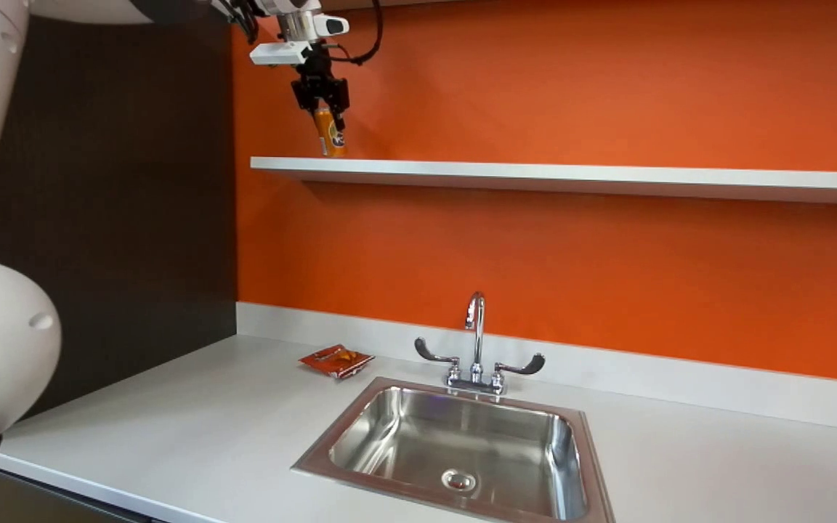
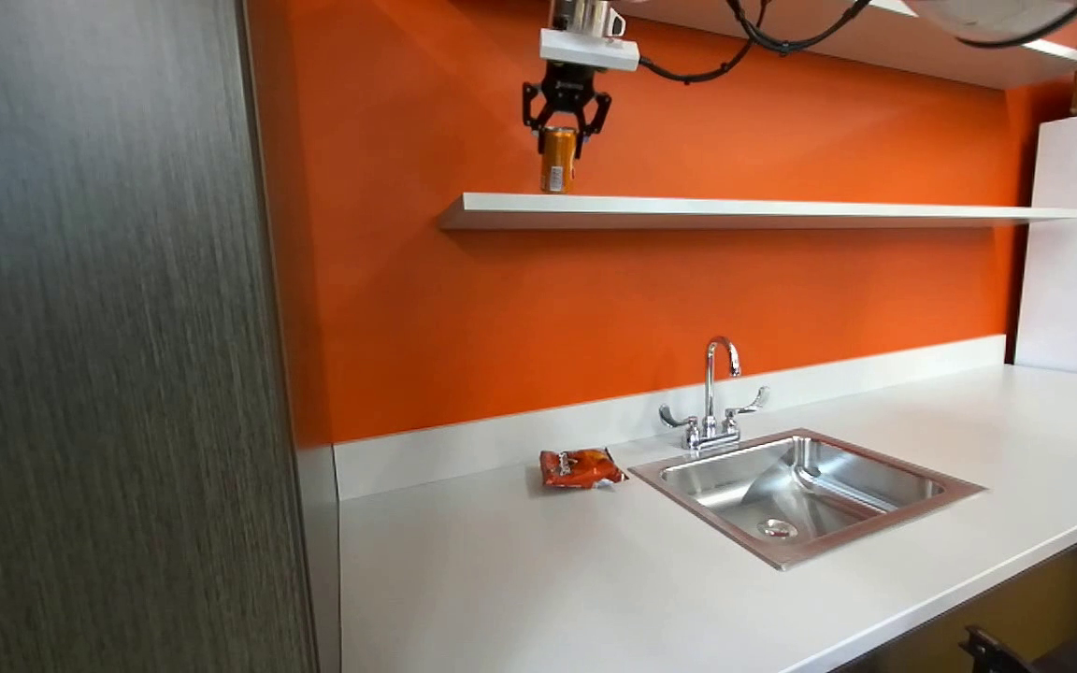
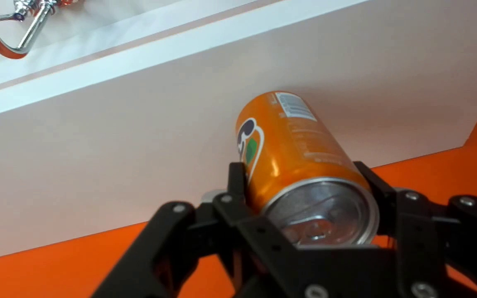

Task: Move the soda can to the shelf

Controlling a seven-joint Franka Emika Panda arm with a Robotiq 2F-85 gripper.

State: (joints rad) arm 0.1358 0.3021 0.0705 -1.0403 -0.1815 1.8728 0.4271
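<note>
The soda can (image 1: 330, 134) is orange with a silvery top, and it also shows in an exterior view (image 2: 557, 164) and in the wrist view (image 3: 292, 136). My gripper (image 1: 328, 118) is shut on its upper part, with one black finger on each side; the gripper also shows in an exterior view (image 2: 560, 145) and the wrist view (image 3: 302, 176). The can is over the left end of the white shelf (image 1: 535, 171), leaning slightly in an exterior view. Its base is at the shelf's top surface (image 3: 118, 145); I cannot tell whether it touches. The shelf shows in both exterior views (image 2: 735, 208).
The orange wall (image 1: 571, 87) stands behind the shelf. A dark panel (image 1: 113, 203) closes the left side. Below are the white counter (image 1: 193, 414), a red-orange packet (image 1: 336, 361), the steel sink (image 1: 346, 428) and faucet (image 1: 478, 334). An upper white board (image 2: 838, 56) hangs above.
</note>
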